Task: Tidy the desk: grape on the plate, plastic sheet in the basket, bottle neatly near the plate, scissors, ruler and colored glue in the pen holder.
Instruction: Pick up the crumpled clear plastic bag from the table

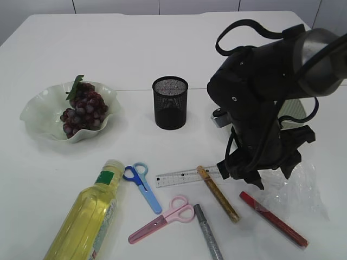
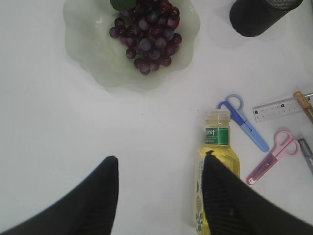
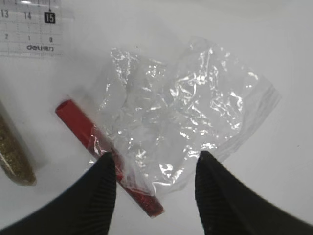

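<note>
The grape (image 1: 84, 108) bunch lies on the pale green plate (image 1: 38, 111). A yellow bottle (image 1: 87, 216) lies on its side at the front left. Blue scissors (image 1: 142, 186), pink scissors (image 1: 162, 218), a clear ruler (image 1: 184, 176) and gold (image 1: 218, 193), silver (image 1: 208, 233) and red glue (image 1: 274, 219) tubes lie in front of the black mesh pen holder (image 1: 170, 102). My right gripper (image 3: 156, 161) hangs open over the crumpled plastic sheet (image 3: 181, 112), which overlaps the red glue (image 3: 78, 120). My left gripper (image 2: 160, 161) is open over bare table, the bottle (image 2: 217, 147) by its right finger.
My right arm (image 1: 260, 97) fills the right side of the exterior view and hides most of a pale ribbed thing (image 1: 295, 108) behind it, which may be the basket. The white table (image 1: 135, 43) runs far back, with a seam across its middle.
</note>
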Robot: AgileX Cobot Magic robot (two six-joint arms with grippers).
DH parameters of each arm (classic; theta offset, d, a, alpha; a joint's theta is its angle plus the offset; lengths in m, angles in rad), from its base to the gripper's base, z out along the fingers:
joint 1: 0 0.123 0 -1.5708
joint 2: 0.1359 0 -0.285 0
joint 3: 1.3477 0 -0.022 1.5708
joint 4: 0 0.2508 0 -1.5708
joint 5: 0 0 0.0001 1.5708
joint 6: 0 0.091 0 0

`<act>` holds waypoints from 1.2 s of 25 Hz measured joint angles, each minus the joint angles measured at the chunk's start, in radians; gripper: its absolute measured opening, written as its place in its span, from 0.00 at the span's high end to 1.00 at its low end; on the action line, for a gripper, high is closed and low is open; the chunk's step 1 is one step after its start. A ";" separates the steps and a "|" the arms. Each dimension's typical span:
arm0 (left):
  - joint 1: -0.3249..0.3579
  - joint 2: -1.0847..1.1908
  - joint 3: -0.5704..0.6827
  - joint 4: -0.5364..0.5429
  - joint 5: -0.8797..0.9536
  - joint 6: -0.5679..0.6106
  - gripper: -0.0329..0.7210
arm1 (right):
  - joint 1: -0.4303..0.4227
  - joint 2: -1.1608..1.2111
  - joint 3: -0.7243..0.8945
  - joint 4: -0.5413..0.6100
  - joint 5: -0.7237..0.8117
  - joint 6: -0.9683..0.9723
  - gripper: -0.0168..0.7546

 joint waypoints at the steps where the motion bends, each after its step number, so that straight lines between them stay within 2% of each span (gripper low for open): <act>1: 0.000 0.000 0.000 0.000 0.000 0.000 0.42 | 0.000 0.000 0.000 -0.001 0.000 0.000 0.48; 30: 0.000 0.000 0.000 -0.021 0.000 0.000 0.42 | 0.000 0.055 0.000 -0.028 -0.002 0.004 0.48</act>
